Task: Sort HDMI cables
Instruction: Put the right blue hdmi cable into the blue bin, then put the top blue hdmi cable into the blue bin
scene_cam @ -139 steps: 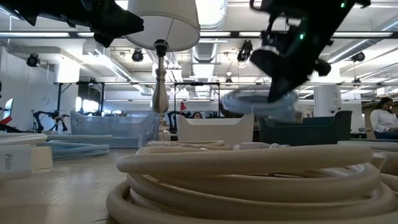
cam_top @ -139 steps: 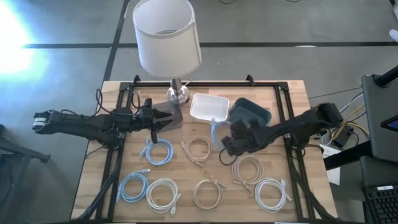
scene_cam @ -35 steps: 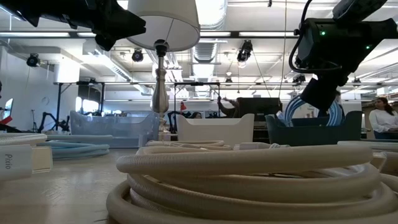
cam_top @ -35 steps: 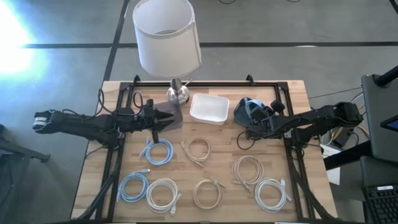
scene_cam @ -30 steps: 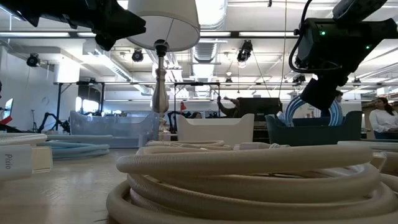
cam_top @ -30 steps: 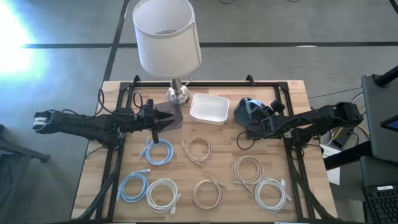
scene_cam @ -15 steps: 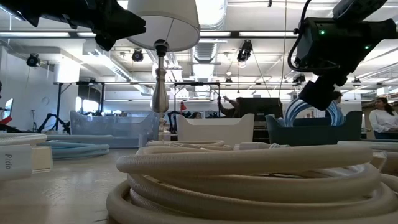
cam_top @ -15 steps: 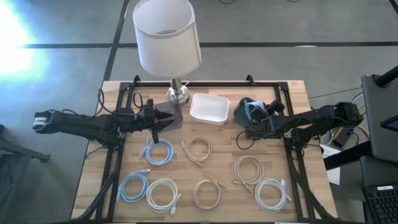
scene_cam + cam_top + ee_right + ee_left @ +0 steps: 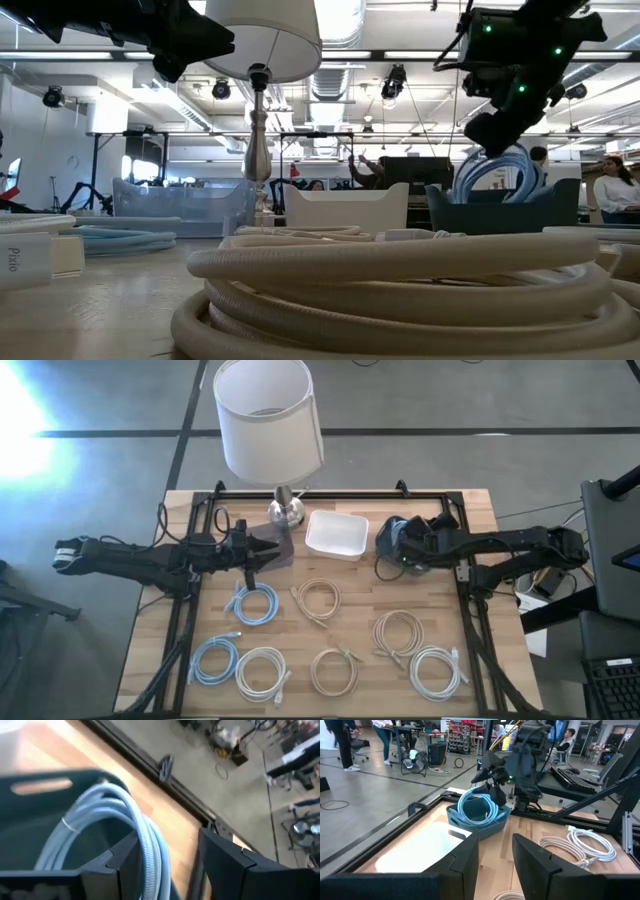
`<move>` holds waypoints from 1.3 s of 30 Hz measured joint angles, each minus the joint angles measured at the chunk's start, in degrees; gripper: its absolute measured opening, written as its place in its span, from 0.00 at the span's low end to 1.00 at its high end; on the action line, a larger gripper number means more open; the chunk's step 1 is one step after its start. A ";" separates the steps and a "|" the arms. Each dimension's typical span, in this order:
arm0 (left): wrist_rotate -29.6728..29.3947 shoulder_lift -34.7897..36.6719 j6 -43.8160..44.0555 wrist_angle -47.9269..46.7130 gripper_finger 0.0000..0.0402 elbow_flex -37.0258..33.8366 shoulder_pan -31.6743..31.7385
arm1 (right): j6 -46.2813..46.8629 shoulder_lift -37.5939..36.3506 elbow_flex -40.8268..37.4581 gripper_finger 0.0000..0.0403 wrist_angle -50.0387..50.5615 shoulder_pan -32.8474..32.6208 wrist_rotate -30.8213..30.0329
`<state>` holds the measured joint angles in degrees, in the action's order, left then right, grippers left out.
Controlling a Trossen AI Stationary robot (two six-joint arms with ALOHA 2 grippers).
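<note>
A light blue HDMI cable coil (image 9: 100,815) stands on edge inside the dark teal bin (image 9: 388,528) at the far right, leaning on the bin's wall (image 9: 540,205). My right gripper (image 9: 170,840) hovers open just above it, one finger on either side of the coil's top. My left gripper (image 9: 272,549) waits open at the far left, beside the lamp's base, with nothing between its fingers (image 9: 465,865). Several more coils lie flat on the table: two light blue (image 9: 256,603), three beige (image 9: 318,598) and two white (image 9: 438,670). My right gripper comes at the coil's top arc (image 9: 147,845) slanting down from the table's right. The cable runs close past one finger (image 9: 125,860), and I cannot tell whether that finger touches it. The coil rests in the bin on its lower edge.
A white bin (image 9: 336,535) stands left of the teal one. A lamp with a large white shade (image 9: 268,420) and metal base (image 9: 285,511) stands at the far edge by my left gripper. A black frame (image 9: 330,493) runs along the table's edges.
My right gripper has let go of the light blue coil, risen a little and shifted toward the table's left over the teal bin. The coil has stayed on edge in the bin.
</note>
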<state>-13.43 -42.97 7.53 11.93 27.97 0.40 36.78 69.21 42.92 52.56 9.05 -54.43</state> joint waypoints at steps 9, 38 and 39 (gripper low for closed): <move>0.00 0.00 0.00 -0.45 0.30 -0.02 0.00 | -13.46 -2.45 -1.88 0.46 -4.70 8.29 17.46; 5.39 -4.76 4.49 -4.16 0.30 -0.08 -1.34 | -26.59 9.26 -2.43 0.46 -60.87 -5.15 45.50; 5.75 -5.67 5.66 -5.20 0.30 0.28 -1.66 | -26.72 9.95 -2.36 0.46 -60.90 -5.41 45.50</move>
<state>-7.68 -48.64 13.19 6.74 28.25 -1.25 10.06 79.16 40.57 -8.34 3.65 -8.93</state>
